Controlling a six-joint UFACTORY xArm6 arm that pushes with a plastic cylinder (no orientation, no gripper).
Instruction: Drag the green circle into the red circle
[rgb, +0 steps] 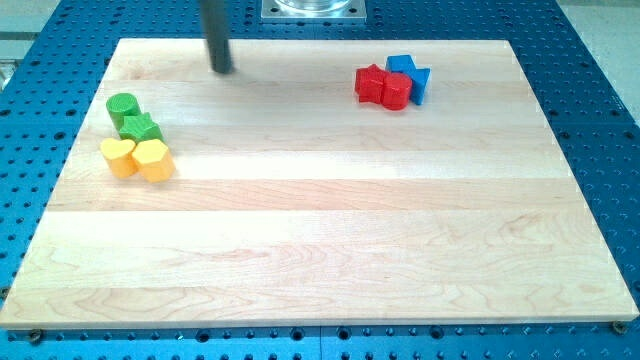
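The green circle (122, 107) lies at the view's left, at the top of a cluster with a green star (141, 128), a yellow heart (119, 156) and a yellow hexagon-like block (153, 159). The red circle (396, 91) lies at the view's upper right, touching a red star-like block (371, 83) on its left and blue blocks (410, 74) behind it. My tip (222, 69) rests on the board near the top edge, up and to the right of the green circle, apart from every block.
The wooden board (320, 250) sits on a blue perforated table (600, 120). The arm's metal base plate (313, 9) shows at the view's top centre.
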